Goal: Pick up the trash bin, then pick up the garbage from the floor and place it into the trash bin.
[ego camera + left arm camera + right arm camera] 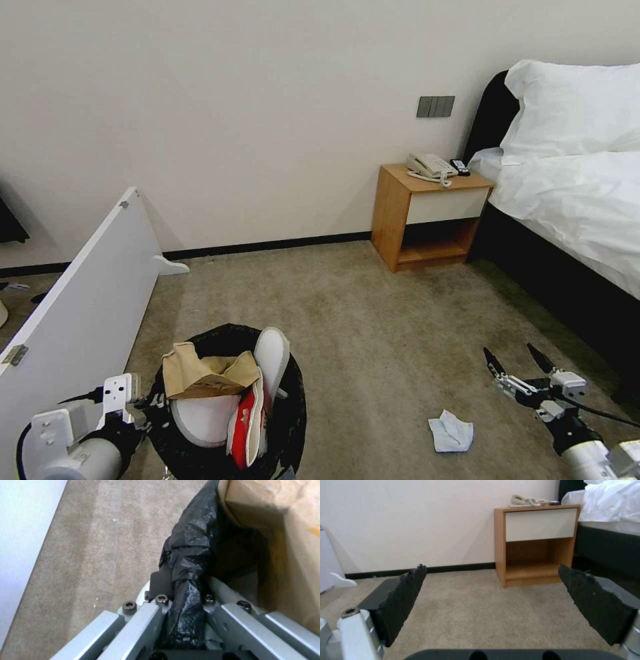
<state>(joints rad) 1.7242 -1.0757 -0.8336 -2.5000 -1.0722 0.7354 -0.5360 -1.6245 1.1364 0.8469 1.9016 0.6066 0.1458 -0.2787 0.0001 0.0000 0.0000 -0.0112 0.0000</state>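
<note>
The trash bin (293,413), lined with a crinkled black bag, hangs at the lower left of the head view. Garbage sticks out of its top: a brown paper scrap (203,375), two white slippers (272,353) and a red-white packet (245,423). My left gripper (147,405) is shut on the bin's left rim; the left wrist view shows the left gripper (186,590) clamping the black bag (193,545) beside the brown paper (283,525). One pale blue-white crumpled piece of garbage (451,431) lies on the carpet. My right gripper (519,363) hovers open just right of it, with nothing between the black pads (403,597).
A white board (80,307) leans along the left. A wooden nightstand (427,217) with a telephone (430,165) stands against the far wall, and the same nightstand (536,542) is ahead in the right wrist view. The bed (573,200) fills the right side. Open carpet lies between them.
</note>
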